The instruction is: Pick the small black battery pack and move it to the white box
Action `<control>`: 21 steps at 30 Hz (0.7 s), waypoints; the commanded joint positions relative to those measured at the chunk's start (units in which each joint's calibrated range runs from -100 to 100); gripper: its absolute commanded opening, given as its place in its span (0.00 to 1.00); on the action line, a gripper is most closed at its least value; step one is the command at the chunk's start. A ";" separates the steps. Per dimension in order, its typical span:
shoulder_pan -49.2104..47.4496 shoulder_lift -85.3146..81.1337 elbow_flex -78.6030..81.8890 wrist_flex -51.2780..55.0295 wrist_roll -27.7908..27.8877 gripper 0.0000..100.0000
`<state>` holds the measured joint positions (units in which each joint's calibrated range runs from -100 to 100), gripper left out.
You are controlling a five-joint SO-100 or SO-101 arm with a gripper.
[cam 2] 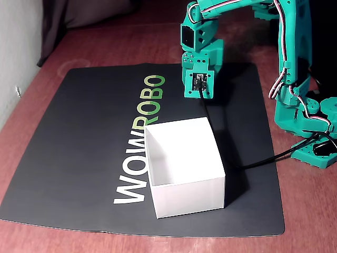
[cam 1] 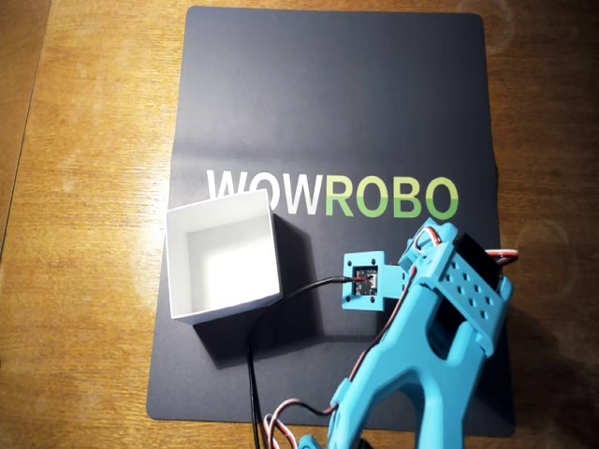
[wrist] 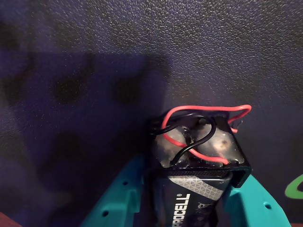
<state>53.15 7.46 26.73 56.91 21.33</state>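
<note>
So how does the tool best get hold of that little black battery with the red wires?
By its two long flat sides, as the wrist view shows: the tool straddles the battery pack lengthwise, coming from the end opposite the red wires, keeping them clear of the teal fingers.

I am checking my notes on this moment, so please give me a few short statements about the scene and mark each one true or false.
1. The small black battery pack sits between the end effector's two teal fingers in the wrist view. True.
2. The battery pack already lies inside the white box. False: the box is empty in the overhead and fixed views.
3. Red and black wires loop over the end of the battery pack. True.
4. The white box stands on bare wood, off the mat. False: it stands on the dark mat, next to the WOWROBO lettering.
5. The box has a closed lid. False: it is open on top, white inside.
</note>
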 commanded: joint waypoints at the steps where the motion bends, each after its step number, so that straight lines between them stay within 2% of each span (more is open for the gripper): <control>1: 0.51 -0.31 -0.56 0.41 -0.28 0.06; 6: 0.28 -0.40 -1.47 0.41 -3.16 0.06; 21: -1.48 -5.66 -2.28 0.41 -3.27 0.04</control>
<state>52.90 5.59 26.45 57.61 18.34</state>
